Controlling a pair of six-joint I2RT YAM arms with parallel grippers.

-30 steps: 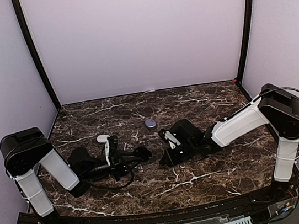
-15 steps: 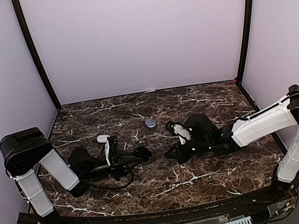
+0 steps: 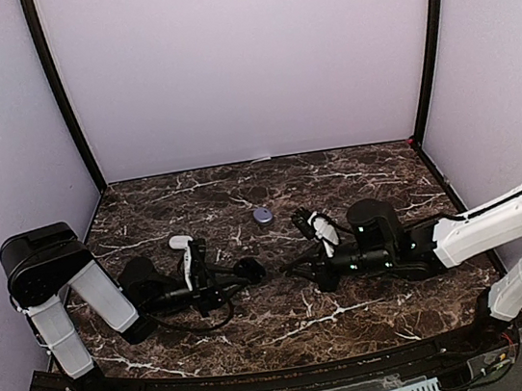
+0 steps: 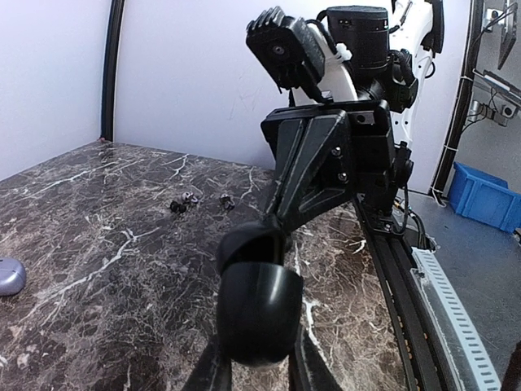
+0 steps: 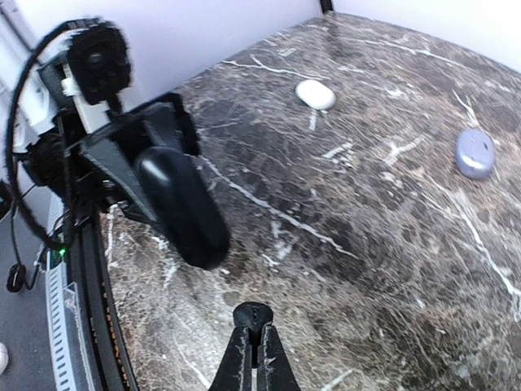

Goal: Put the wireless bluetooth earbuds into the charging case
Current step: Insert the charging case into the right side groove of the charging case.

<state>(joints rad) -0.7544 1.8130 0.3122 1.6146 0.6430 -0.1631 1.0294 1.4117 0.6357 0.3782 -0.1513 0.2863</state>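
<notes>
The right arm has lifted, its gripper [image 5: 251,322] pinched narrow, facing the black case [image 4: 254,297] clamped in the left gripper [image 4: 256,364]. Two dark earbuds [image 4: 180,204] lie beyond the case, not yet inserted.

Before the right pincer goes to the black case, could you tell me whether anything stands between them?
Nothing visible does: only open space above the table lies between the right pincer and the black case in the left pincer; the white case and purple case lie off to the side.
</notes>
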